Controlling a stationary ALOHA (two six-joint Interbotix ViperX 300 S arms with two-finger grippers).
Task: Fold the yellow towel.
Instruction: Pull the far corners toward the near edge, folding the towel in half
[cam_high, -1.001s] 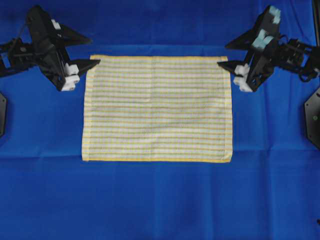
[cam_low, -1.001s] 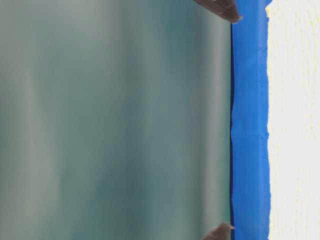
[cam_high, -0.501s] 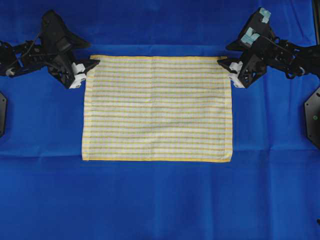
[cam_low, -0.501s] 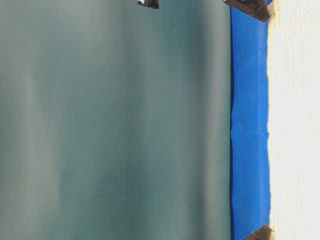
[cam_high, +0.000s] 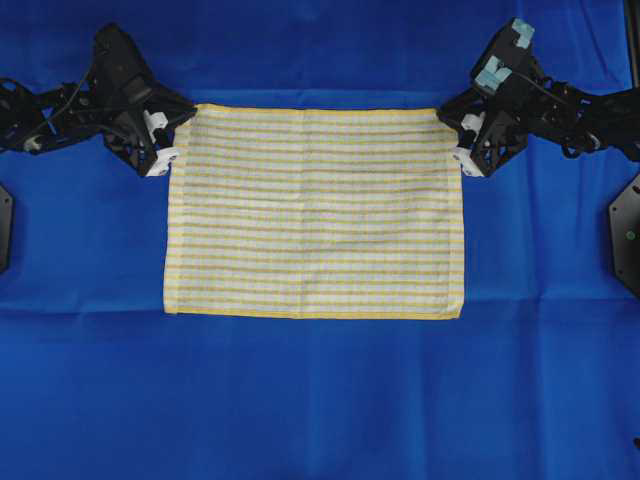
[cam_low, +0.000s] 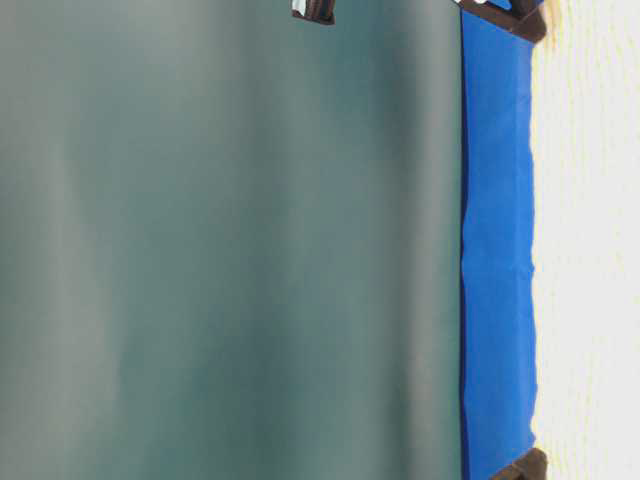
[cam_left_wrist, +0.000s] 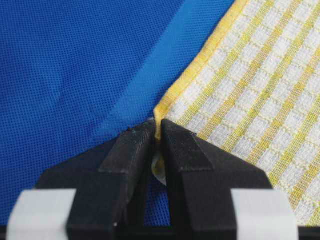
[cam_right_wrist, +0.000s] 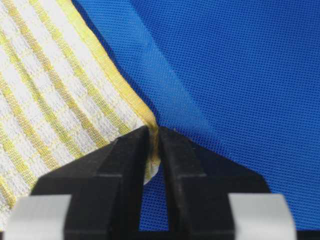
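Since half a second ago the far corners of the yellow towel (cam_high: 315, 212) are being pinched down at the blue cloth (cam_high: 320, 400) as both grippers close. The left gripper (cam_high: 172, 140) is pinching its far corner closed, and the right gripper (cam_high: 452, 135) is clamping the opposite one, while the towel's near edge is lying flat at the cloth's centre.

Yellow towel (cam_high: 315, 212) spread flat, unfolded, white with yellow stripes, far corners pinched
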